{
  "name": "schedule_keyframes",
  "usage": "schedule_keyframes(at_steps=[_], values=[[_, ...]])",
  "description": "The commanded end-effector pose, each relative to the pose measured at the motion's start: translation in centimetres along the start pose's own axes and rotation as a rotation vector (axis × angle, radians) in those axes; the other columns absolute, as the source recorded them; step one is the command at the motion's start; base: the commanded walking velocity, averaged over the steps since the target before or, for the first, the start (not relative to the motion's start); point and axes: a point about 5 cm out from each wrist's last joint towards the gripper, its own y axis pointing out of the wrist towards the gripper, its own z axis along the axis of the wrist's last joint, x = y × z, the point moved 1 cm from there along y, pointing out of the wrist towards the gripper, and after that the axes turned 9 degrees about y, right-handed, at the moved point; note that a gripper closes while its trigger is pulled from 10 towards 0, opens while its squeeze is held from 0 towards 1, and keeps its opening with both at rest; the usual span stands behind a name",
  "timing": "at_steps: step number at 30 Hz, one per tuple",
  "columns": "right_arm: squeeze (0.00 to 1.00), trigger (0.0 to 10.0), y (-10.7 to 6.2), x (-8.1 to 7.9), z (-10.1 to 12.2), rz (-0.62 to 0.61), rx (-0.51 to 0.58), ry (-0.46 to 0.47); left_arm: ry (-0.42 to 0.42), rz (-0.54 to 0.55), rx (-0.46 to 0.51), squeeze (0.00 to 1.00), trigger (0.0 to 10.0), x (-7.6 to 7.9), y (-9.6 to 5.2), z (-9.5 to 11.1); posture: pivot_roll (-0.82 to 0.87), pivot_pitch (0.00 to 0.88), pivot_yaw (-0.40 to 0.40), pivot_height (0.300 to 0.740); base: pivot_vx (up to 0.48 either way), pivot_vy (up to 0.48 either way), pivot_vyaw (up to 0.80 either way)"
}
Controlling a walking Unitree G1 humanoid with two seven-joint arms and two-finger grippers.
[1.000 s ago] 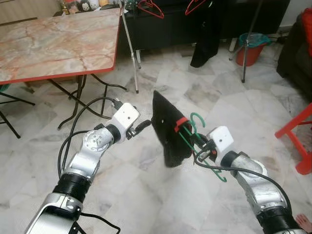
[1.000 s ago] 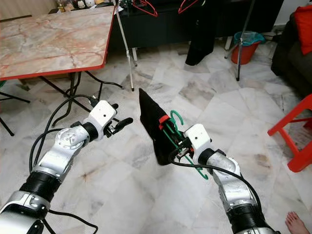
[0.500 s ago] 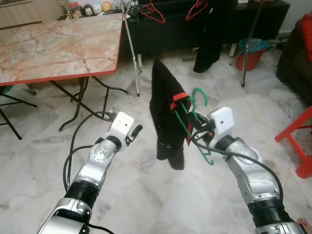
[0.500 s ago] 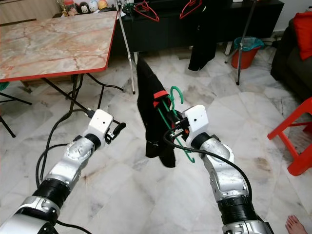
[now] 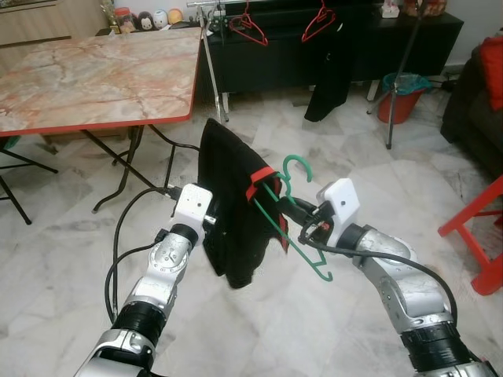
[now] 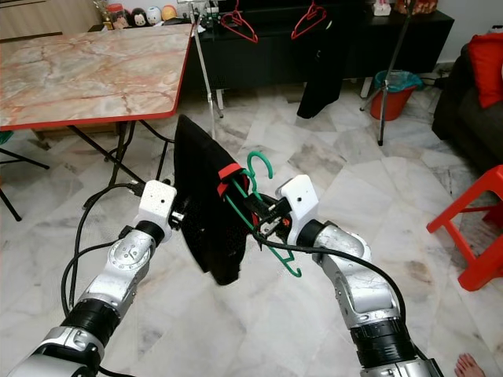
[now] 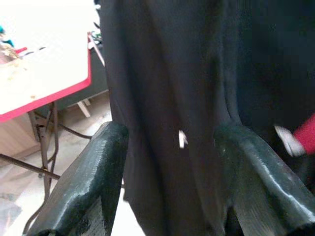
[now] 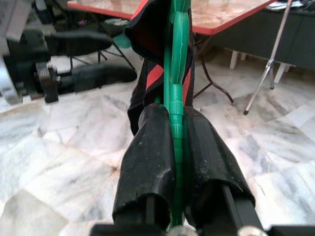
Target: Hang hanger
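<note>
Jaws: your right gripper (image 6: pixel 263 222) clamps the green hanger (image 6: pixel 259 206); left gripper (image 7: pixel 172 162) spread beside the black garment (image 5: pixel 228 208) (carrying step) — next, grip the garment with the left.

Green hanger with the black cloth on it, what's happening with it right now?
The right tool is shut on the green hanger, holding it up over the marble floor with the black garment draped on it. The left tool is open, its fingers on either side of the garment. The clothes rack with red hangers stands further back, so the hanger is not yet hung.
</note>
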Motion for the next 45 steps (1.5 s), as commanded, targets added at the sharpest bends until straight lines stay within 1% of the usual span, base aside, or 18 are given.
schedule_keyframes(at_steps=[1, 5, 6, 8, 10, 15, 22, 24, 27, 30, 31, 32, 34, 37, 39, 44, 45], values=[[0.0, 0.0, 0.3, -0.4, 1.3, 0.024, 0.04, -0.023, -0.021, 0.032, 0.018, 0.0, 10.0, -0.4, -0.2, 0.1, -0.2, 0.017, 0.051, 0.74, 0.0, 0.0, 0.0], [0.0, 0.0, 0.4, 0.2, 1.3, -0.017, 0.048, -0.006, -0.055, 0.038, 0.033, 0.0, 10.0, -0.5, -0.3, 0.2, -0.19, 0.022, 0.054, 0.74, 0.0, 0.0, 0.0], [0.0, 0.0, 0.5, 0.2, 1.3, -0.02, 0.045, 0.001, -0.075, 0.047, 0.038, 0.0, 10.0, -0.6, -0.2, 0.4, -0.19, 0.024, 0.054, 0.74, 0.0, 0.0, 0.0], [0.0, 0.0, 0.5, 0.2, 1.2, -0.018, 0.043, 0.002, -0.083, 0.05, 0.04, 0.0, 10.0, -0.6, -0.2, 0.4, -0.19, 0.024, 0.054, 0.74, 0.0, 0.0, 0.0], [0.0, 0.0, 0.5, -0.1, 0.9, -0.002, 0.028, 0.003, -0.128, 0.05, 0.056, 0.0, 10.0, -0.6, 0.1, 0.9, -0.19, 0.027, 0.055, 0.74, 0.0, 0.0, 0.0], [0.0, 0.0, 0.4, -0.5, 0.1, 0.027, -0.009, 0.014, -0.171, -0.043, 0.114, 0.0, 10.0, 0.3, 0.5, 2.1, -0.19, 0.029, 0.059, 0.74, 0.0, 0.0, 0.0], [0.0, 0.0, 0.3, -0.4, -0.8, 0.029, -0.044, 0.026, -0.18, -0.144, 0.153, 0.0, 10.0, 1.2, 0.6, 2.8, -0.19, 0.033, 0.06, 0.74, 0.0, 0.0, 0.0], [0.0, 0.0, 0.3, -0.4, -1.0, 0.033, -0.049, 0.03, -0.171, -0.16, 0.157, 0.0, 10.0, 1.4, 0.5, 2.9, -0.19, 0.033, 0.06, 0.74, 0.0, 0.0, 0.0], [0.0, 0.0, 0.3, -0.3, -1.2, 0.026, -0.056, 0.036, -0.126, -0.196, 0.163, 0.0, 10.0, 1.8, 0.4, 3.0, -0.18, 0.034, 0.06, 0.74, 0.0, 0.0, 0.0], [0.0, 0.0, 0.4, -0.1, -1.3, 0.018, -0.061, 0.037, -0.05, -0.231, 0.162, 0.0, 10.0, 2.1, 0.1, 2.8, -0.18, 0.034, 0.06, 0.74, 0.0, 0.0, 0.0], [0.0, 0.0, 0.4, 0.0, -1.2, 0.014, -0.059, 0.037, 0.007, -0.249, 0.157, 0.0, 10.0, 2.1, 0.0, 2.5, -0.18, 0.036, 0.061, 0.74, 0.0, 0.0, 0.0], [0.0, 0.0, 0.4, 0.0, -1.2, 0.014, -0.059, 0.037, 0.007, -0.249, 0.157, 0.0, 10.0, 2.1, 0.0, 2.5, -0.18, 0.036, 0.061, 0.74, 0.0, 0.0, 0.0], [0.0, 0.0, 0.3, 0.1, -1.2, 0.009, -0.059, 0.035, 0.101, -0.272, 0.148, 0.0, 10.0, 2.2, -0.3, 2.1, -0.18, 0.039, 0.061, 0.74, 0.0, 0.0, 0.0], [0.0, 0.0, 0.3, 0.2, -1.1, 0.004, -0.057, 0.035, 0.073, -0.267, 0.146, 0.0, 10.0, 2.1, -0.5, 1.9, -0.18, 0.042, 0.062, 0.74, 0.0, 0.0, 0.0], [0.0, 0.0, 0.3, 0.3, -1.1, -0.001, -0.056, 0.034, 0.073, -0.283, 0.148, 0.0, 10.0, 2.2, -0.6, 1.9, -0.18, 0.044, 0.063, 0.74, 0.0, 0.0, 0.0], [0.0, 0.0, 0.4, 0.3, -1.3, -0.005, -0.058, 0.035, 0.03, -0.371, 0.187, 0.0, 10.0, 3.3, -1.1, 2.5, -0.18, 0.044, 0.063, 0.74, 0.0, 0.0, 0.0], [0.0, 0.0, 0.4, 0.3, -1.3, -0.005, -0.058, 0.035, 0.03, -0.371, 0.187, 0.0, 10.0, 3.3, -1.1, 2.5, -0.18, 0.044, 0.063, 0.74, 0.0, 0.0, 0.0]])
